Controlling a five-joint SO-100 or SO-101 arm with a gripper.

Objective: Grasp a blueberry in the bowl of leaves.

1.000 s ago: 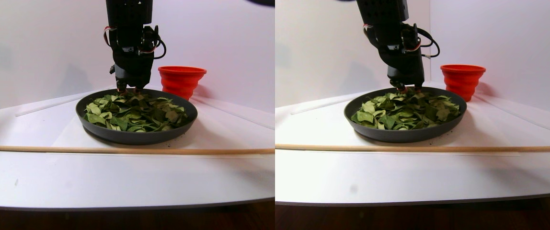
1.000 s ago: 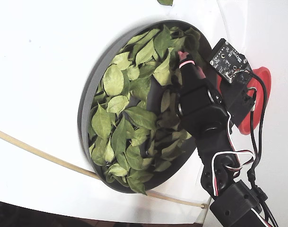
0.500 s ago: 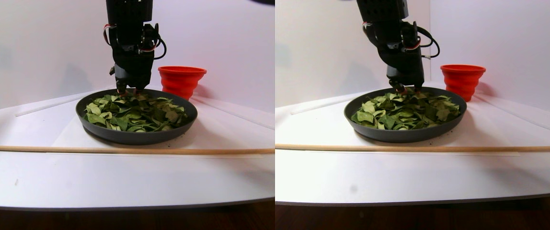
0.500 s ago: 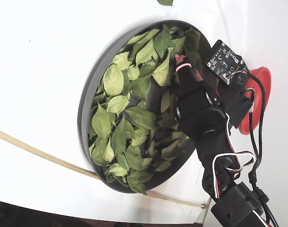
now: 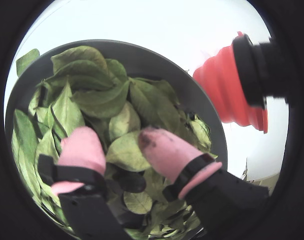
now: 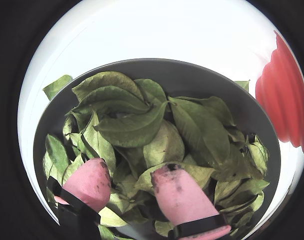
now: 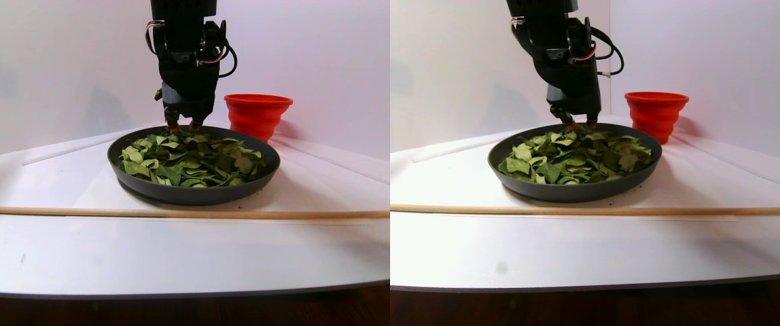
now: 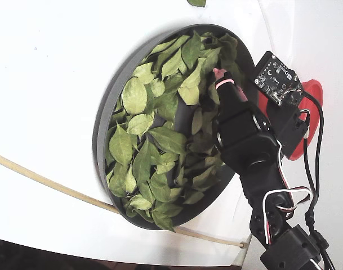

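Observation:
The dark-grey bowl (image 5: 142,50) holds many green leaves (image 5: 97,95). It also shows in the other wrist view (image 6: 191,75), the stereo pair view (image 7: 193,193) and the fixed view (image 8: 103,129). My gripper (image 5: 122,145) is open, and its two pink-padded fingertips (image 5: 82,150) rest on the leaves at the near side of the bowl. In the other wrist view the gripper (image 6: 134,185) has its tips on the leaves. A blueberry shows among the leaves between the fingertips. The stereo pair view shows the gripper (image 7: 183,125) pointing down at the bowl's back edge.
A red ribbed cup (image 7: 257,112) stands just behind and to the right of the bowl. A thin wooden stick (image 7: 159,212) lies across the white table in front. One loose leaf (image 6: 57,85) lies outside the rim.

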